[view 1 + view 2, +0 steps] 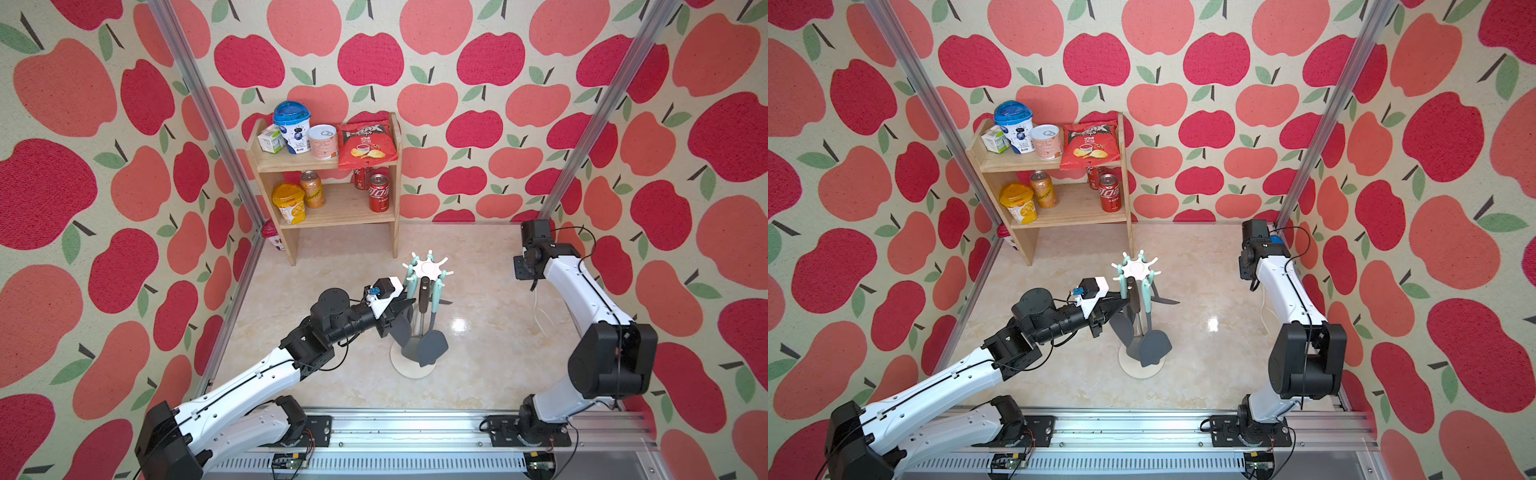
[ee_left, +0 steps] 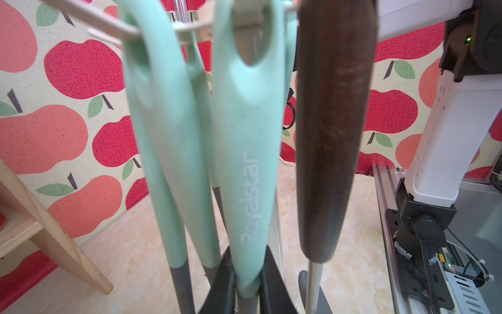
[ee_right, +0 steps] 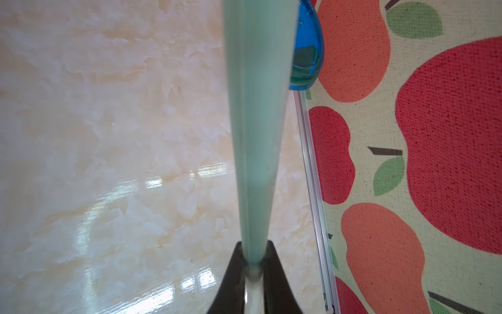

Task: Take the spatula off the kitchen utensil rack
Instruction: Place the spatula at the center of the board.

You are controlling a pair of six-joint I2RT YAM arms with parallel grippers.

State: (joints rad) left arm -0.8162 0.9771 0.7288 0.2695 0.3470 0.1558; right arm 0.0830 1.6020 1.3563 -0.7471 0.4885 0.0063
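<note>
The white kitchen utensil rack (image 1: 427,268) (image 1: 1138,268) stands mid-floor on its round base (image 1: 411,372). Several mint-handled utensils with grey heads hang from its prongs, plus one with a dark wooden handle (image 2: 331,136). My left gripper (image 1: 405,307) (image 2: 247,261) is shut on the lower end of another utensil's mint handle (image 2: 245,163), marked Royalstar. That handle hangs by its hole on a prong. My right gripper (image 1: 533,286) (image 3: 254,250) is at the back right, far from the rack, with its jaws closed on the spatula's thin mint-green handle (image 3: 258,122).
A wooden two-tier shelf (image 1: 345,205) with cans, cups and a chip bag stands at the back left, close behind the rack. A small cup (image 1: 274,239) sits in the back left corner. The spatula's pale head shows below the right arm. The aluminium rail (image 1: 415,428) runs along the front.
</note>
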